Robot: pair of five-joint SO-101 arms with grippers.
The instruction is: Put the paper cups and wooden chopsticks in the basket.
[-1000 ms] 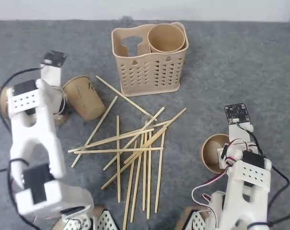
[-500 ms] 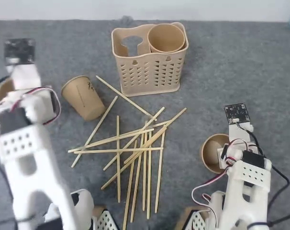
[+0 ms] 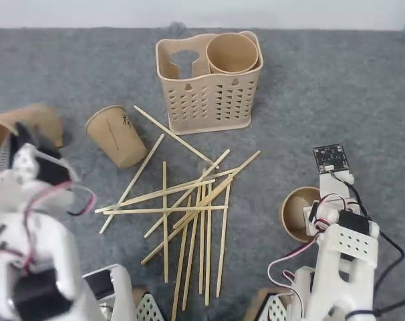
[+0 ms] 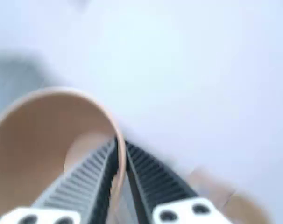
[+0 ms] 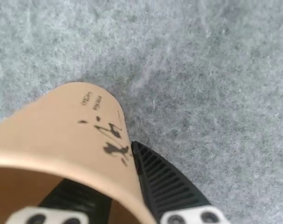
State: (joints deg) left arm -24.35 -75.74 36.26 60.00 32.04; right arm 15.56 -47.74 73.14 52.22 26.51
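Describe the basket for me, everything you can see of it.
The basket is tan, plastic by its look, with rows of small slots in its walls and a handle cutout in the far wall. It stands upright on the grey carpet at the far middle of the table. It has two compartments: the one on the right arm's side holds an upright cup, and the other looks empty. One chopstick passes close by its near corner; contact is unclear.

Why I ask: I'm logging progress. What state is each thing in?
basket: upright, holding one cup.
cup in basket: upright.
loose cup: on its side on the carpet.
chopsticks: scattered on the carpet.
left gripper: shut on the wall of the left cup.
right gripper: shut on the wall of the right cup.
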